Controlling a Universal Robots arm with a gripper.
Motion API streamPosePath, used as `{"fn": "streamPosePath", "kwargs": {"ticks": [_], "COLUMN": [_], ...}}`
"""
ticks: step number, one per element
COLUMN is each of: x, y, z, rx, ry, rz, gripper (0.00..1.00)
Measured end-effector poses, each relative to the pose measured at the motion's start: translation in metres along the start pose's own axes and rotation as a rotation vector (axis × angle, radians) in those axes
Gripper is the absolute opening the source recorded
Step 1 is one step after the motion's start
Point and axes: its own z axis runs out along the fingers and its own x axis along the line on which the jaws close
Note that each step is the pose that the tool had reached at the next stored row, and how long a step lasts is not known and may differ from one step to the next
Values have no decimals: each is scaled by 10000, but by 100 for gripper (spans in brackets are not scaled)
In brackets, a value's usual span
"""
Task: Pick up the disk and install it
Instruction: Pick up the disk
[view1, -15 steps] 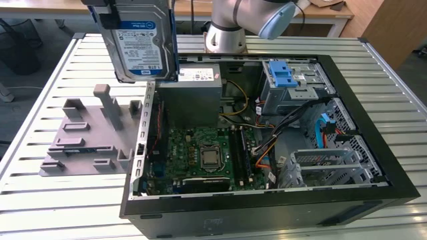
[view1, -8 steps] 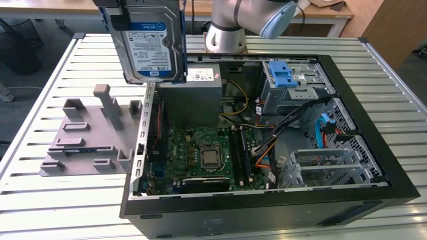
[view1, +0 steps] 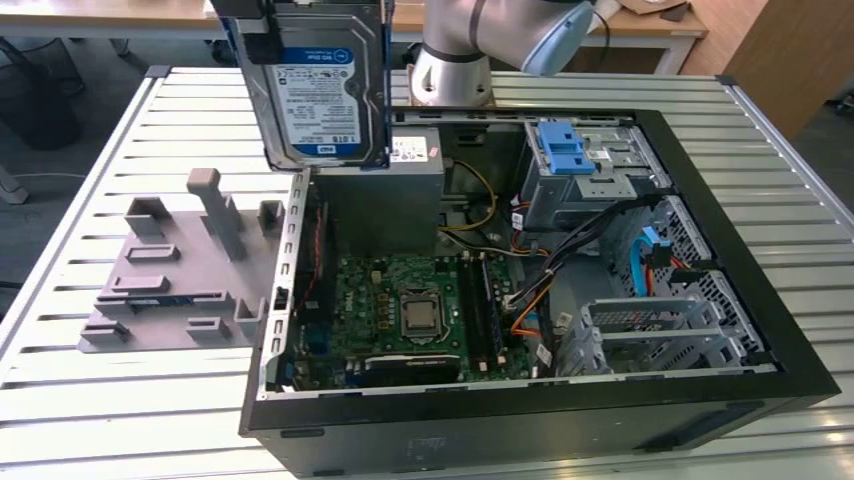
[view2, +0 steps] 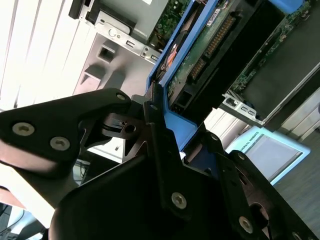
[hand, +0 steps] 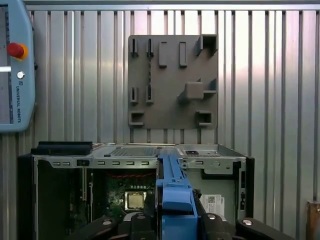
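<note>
Gripper (view2: 167, 127) clenched on the disk (view1: 316, 95): in the second wrist view the black fingers (view2: 60, 132) press from both sides on the blue bracket (view2: 172, 117) framing it. Arm (view1: 487, 40) enters at the top of the exterior view, with a grey joint above the rear of the case (view1: 534, 435). The disk hangs in the air, upright, in the upper part of the exterior view toward the exterior view's left. Its label side faces the camera and its lower edge is over the case's side wall and the grey power supply (view1: 380, 190); cannot tell whether there is a gap. The label is white and blue with small dark print. The second wrist view shows the disk's other face: green circuit board and a connector row (view2: 212, 37). The first wrist view looks along the bracket, edge-on, into the open case and onto the CPU (hand: 135, 200). Beyond the case it shows the grey block (hand: 172, 80) lying flat on the slatted table (hand: 280, 75), and a pendant (hand: 15, 65) with a red button. In the exterior view the block sits on the table just beside the case, on the exterior view's left. The cage (view1: 587, 165) with its blue latch is inside the case, upper right of the frame, well apart from the disk. The motherboard (view1: 414, 310) lies mid-frame.
</note>
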Motion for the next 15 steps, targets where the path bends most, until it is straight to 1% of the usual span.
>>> {"fn": "streamPosePath", "kwargs": {"ticks": [15], "x": [62], "y": [-288], "z": [5], "rx": [-4], "ry": [-1], "rz": [0], "gripper": [36]}}
